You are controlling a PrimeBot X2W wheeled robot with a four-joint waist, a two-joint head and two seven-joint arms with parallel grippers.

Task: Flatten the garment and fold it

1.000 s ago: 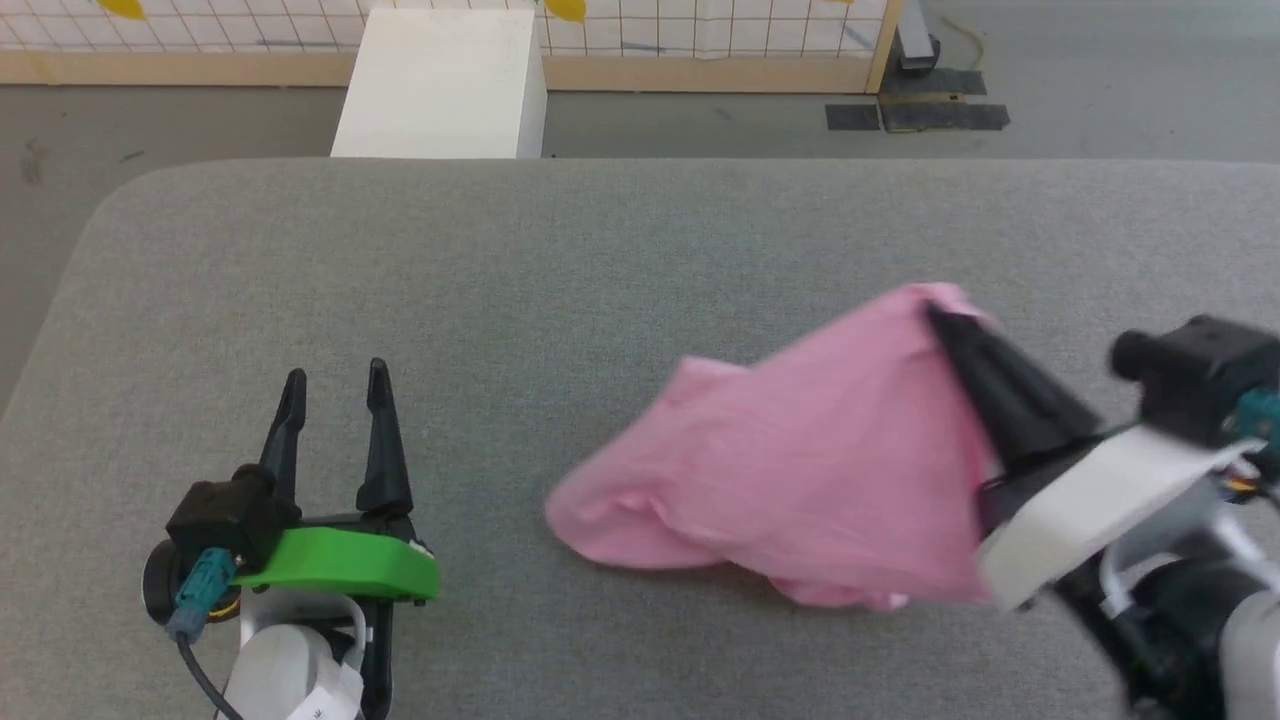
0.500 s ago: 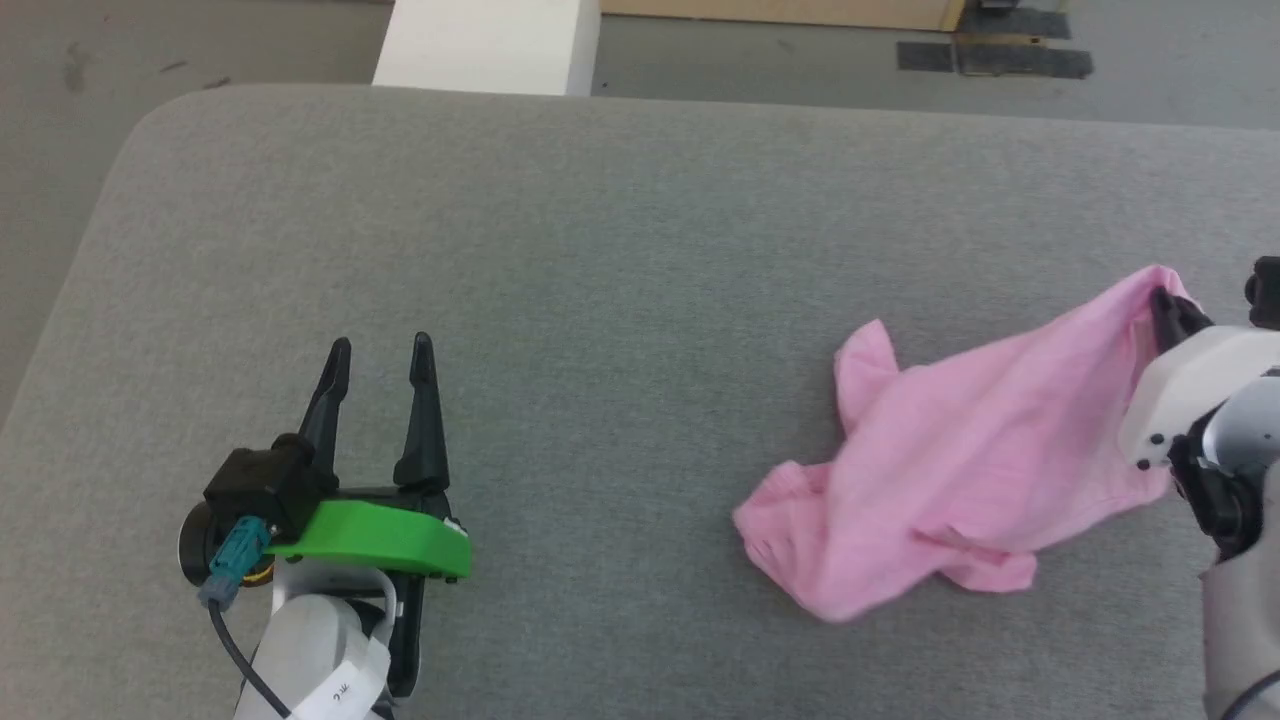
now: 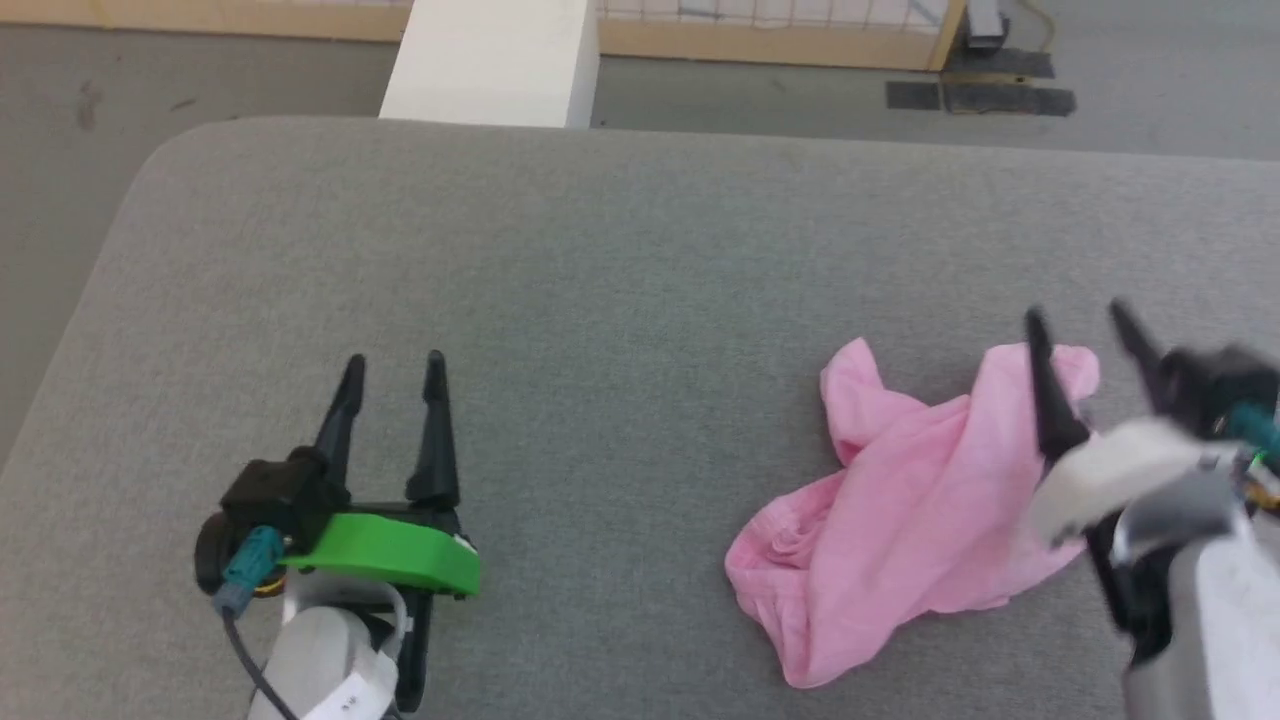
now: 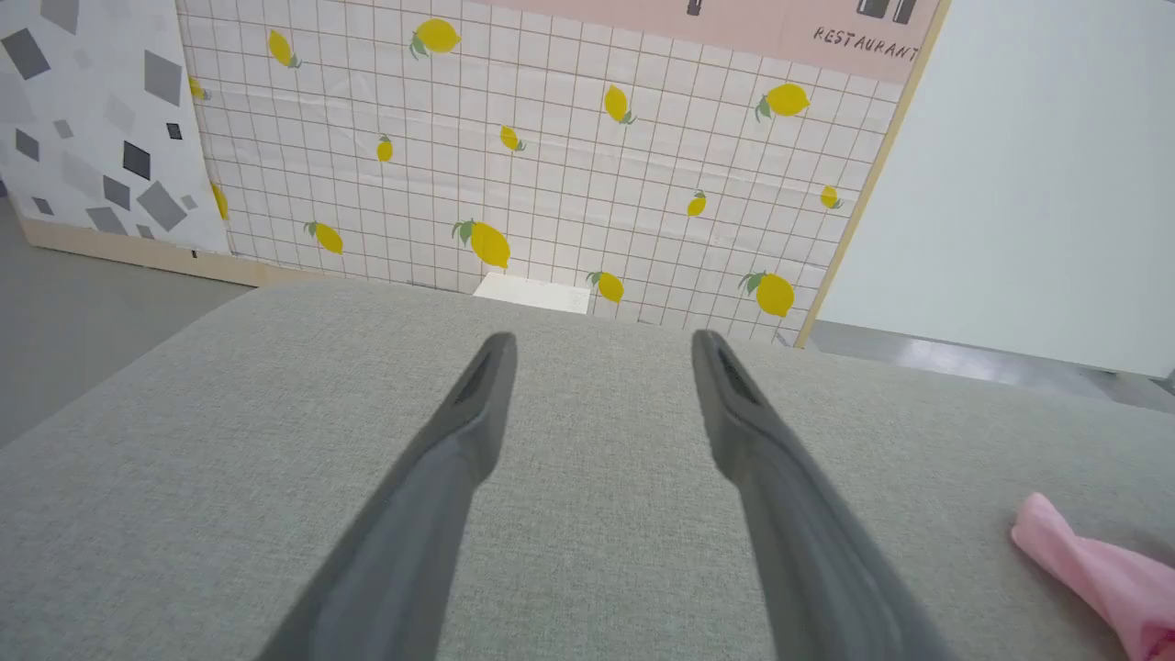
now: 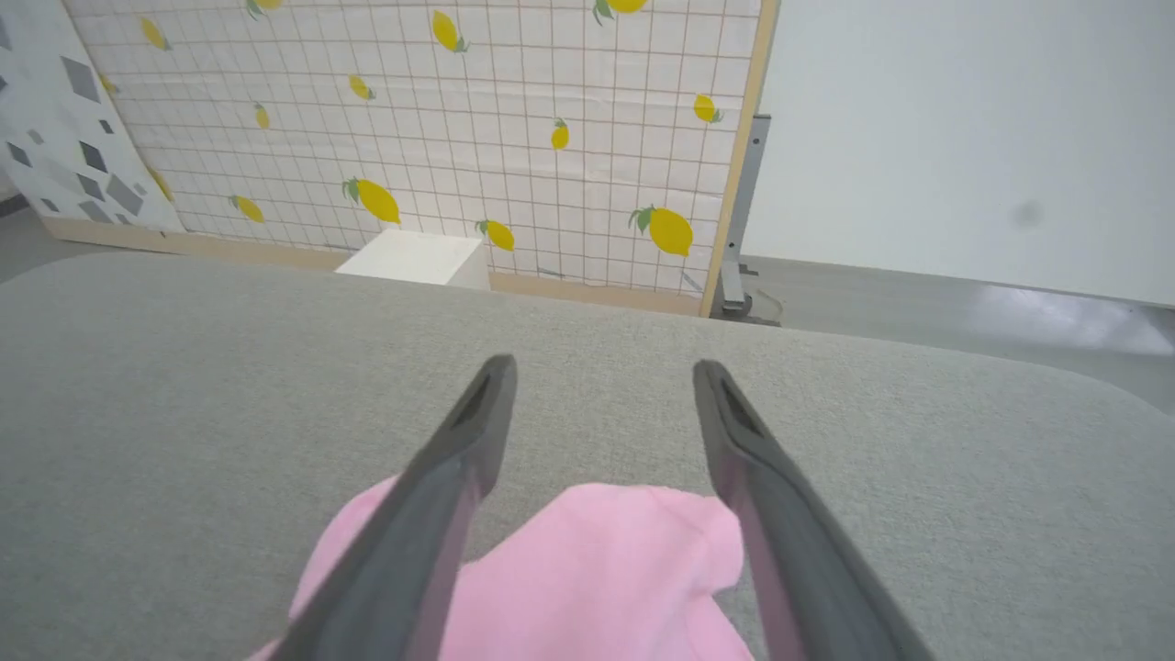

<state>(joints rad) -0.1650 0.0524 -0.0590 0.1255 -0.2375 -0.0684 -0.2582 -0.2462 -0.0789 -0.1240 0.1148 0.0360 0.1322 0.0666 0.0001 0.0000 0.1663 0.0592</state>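
The garment (image 3: pixel 900 510) is a crumpled light-pink heap lying on the grey padded table (image 3: pixel 620 270), right of centre. My right gripper (image 3: pixel 1078 315) hovers over its right end, fingers spread and open, with nothing between them. In the right wrist view the garment (image 5: pixel 597 569) lies below and between the open fingers, and my right gripper (image 5: pixel 601 372) points past it at the bare table. My left gripper (image 3: pixel 393 362) rests open over the table at the lower left, well clear of the cloth. A pink corner of the garment (image 4: pixel 1102 574) shows at the right edge of the left wrist view, beside my open left gripper (image 4: pixel 601 344).
A white box (image 3: pixel 490 60) stands on the floor just beyond the table's far edge. Behind it runs a lemon-patterned tiled panel (image 5: pixel 413 119) with a wooden frame. The table's rounded left corner (image 3: pixel 160 170) drops to grey floor.
My right gripper has opened and let go of the garment, which has dropped into a looser heap on the table. The head camera has shifted. The left gripper stays where it was.
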